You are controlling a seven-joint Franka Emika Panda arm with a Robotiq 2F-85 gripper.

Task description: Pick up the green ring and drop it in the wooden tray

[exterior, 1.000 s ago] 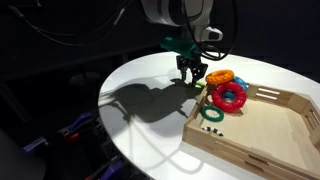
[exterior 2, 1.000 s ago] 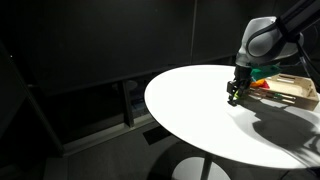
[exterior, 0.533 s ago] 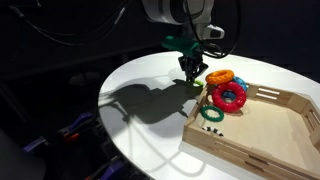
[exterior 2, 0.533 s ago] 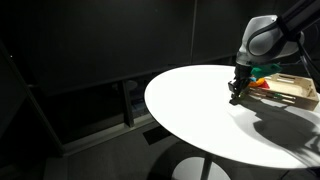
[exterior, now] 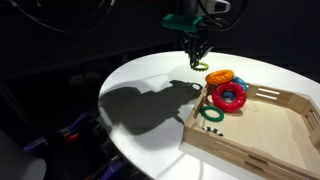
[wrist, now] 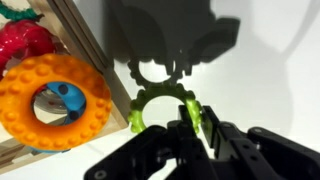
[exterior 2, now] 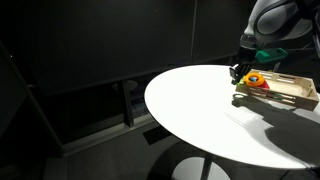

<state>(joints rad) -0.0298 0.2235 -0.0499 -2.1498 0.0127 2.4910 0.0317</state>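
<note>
Hand (wrist: 188,122) pinches the green ring (wrist: 152,99), clear in wrist view and exterior view 1.

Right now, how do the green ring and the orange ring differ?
The green ring is thin and lime; the orange ring is chunky and wider. The green ring hangs gripped in the fingers, off the table; the orange ring lies untouched. Both are knobbly rings.
</note>
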